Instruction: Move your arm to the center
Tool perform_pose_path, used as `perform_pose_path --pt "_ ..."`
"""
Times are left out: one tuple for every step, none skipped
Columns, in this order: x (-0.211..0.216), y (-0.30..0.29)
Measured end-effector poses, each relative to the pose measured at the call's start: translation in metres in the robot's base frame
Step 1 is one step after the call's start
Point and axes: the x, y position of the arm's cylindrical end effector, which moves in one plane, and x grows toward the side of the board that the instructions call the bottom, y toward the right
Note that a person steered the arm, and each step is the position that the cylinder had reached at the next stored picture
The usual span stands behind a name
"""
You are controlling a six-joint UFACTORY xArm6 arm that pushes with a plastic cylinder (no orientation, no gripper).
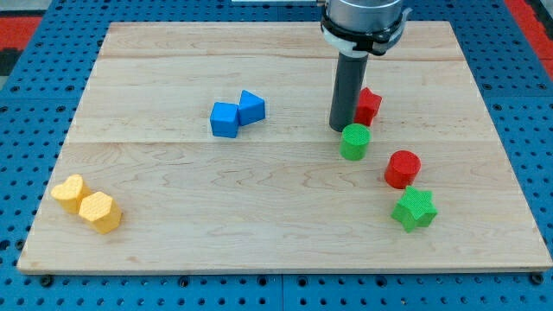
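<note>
In the camera view, the arm enters from the view's top, where the frame cuts off everything above its pale grey collar, so only the collar and the dark rod below it show. There are no jaws on this arm, so their state cannot be told. The rod is a straight, dark grey cylinder standing upright, and my tip (339, 130) meets the wooden bench (173, 233) right of the middle and somewhat toward the view's top.

The rod hides the left part of a red block (369, 105) just behind it on the view's right; its shape is hard to make out, angular at most. A green cylinder (354, 142) sits just beside my tip, on its lower right; whether the two touch cannot be told.

Further toward the view's bottom right, a red cylinder (403, 168) stands near a green star block (414, 209), the two close but apart.

Left of my tip, well apart from it, a blue cube (225, 119) touches another blue block (252, 107) of angular shape.

At the view's lower left, a yellow heart-shaped block (68, 192) touches a yellow hexagonal block (99, 212).

The bench's pale planks lie on a blue perforated base (34, 104).
</note>
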Motion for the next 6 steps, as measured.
perform_pose_path --pt "0.02 0.008" --pt "0.039 0.013" --pt "0.057 0.014" --pt "0.045 0.011" --pt "-0.005 -0.005" --pt "-0.028 -0.054"
